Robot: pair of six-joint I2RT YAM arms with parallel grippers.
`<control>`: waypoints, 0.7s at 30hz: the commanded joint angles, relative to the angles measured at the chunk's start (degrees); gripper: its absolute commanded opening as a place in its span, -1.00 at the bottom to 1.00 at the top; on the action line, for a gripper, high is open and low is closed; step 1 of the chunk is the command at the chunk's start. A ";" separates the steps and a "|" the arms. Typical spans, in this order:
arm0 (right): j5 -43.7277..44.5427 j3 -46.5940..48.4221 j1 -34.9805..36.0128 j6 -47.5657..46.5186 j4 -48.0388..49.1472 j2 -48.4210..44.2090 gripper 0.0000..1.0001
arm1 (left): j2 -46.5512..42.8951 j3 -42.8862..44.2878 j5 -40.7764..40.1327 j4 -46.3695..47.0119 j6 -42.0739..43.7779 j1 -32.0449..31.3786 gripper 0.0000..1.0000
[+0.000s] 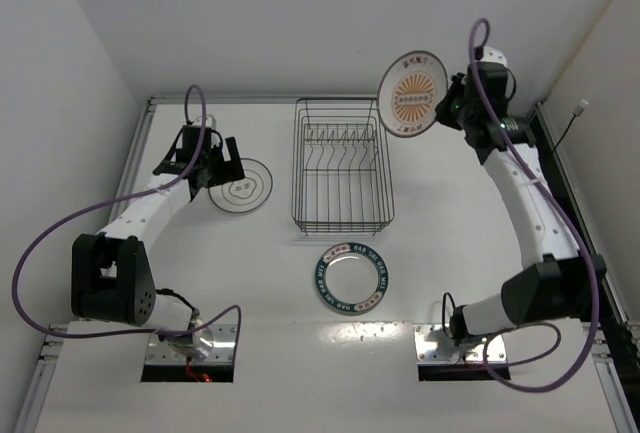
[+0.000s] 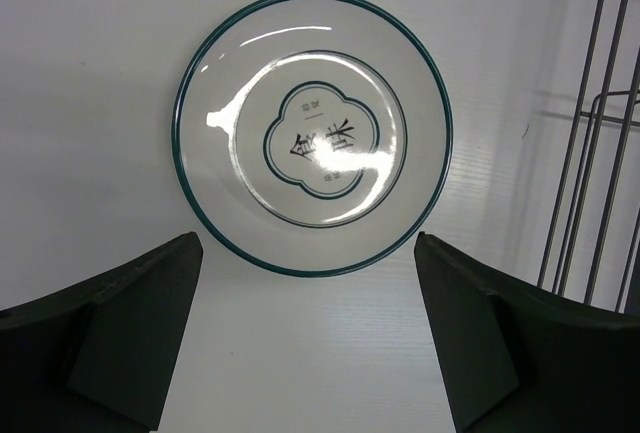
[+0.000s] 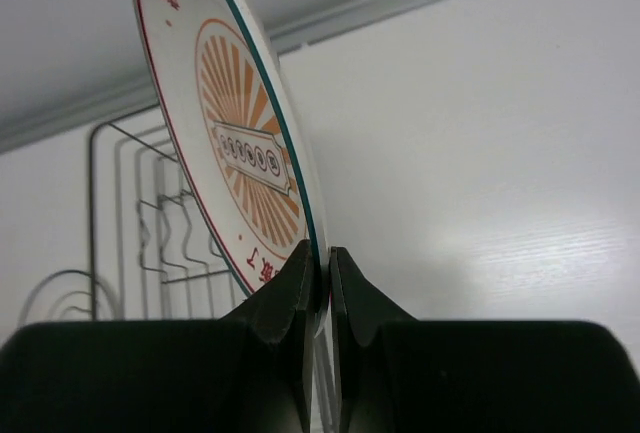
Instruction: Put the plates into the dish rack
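My right gripper (image 1: 447, 105) (image 3: 322, 263) is shut on the rim of the orange sunburst plate (image 1: 411, 93) (image 3: 235, 143), held upright in the air by the dish rack's far right corner. The dark wire dish rack (image 1: 342, 165) (image 3: 150, 223) stands at the table's middle with no plate in it. A white plate with thin dark rings (image 1: 241, 185) (image 2: 312, 133) lies flat to its left. My left gripper (image 1: 213, 160) (image 2: 308, 333) hangs open just short of that plate's near rim, not touching it. The plate with the blue-green lettered rim band (image 1: 349, 278) lies flat in front of the rack.
The rack's wires (image 2: 590, 153) run along the right edge of the left wrist view. White walls close in the table at the back and left. A black rail (image 1: 565, 193) runs along the right side.
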 commanded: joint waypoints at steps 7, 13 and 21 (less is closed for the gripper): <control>19.42 16.64 9.65 -5.45 -11.20 16.51 -1.00 | 0.14 2.38 -1.37 -0.37 0.92 0.20 0.71; 23.03 20.68 11.86 -5.45 -13.13 21.35 -1.00 | 0.14 2.38 -1.37 -0.38 0.92 0.20 0.71; 31.91 31.93 16.69 -6.23 -21.13 31.63 -1.00 | 0.14 2.38 -1.37 -0.38 0.92 0.20 0.71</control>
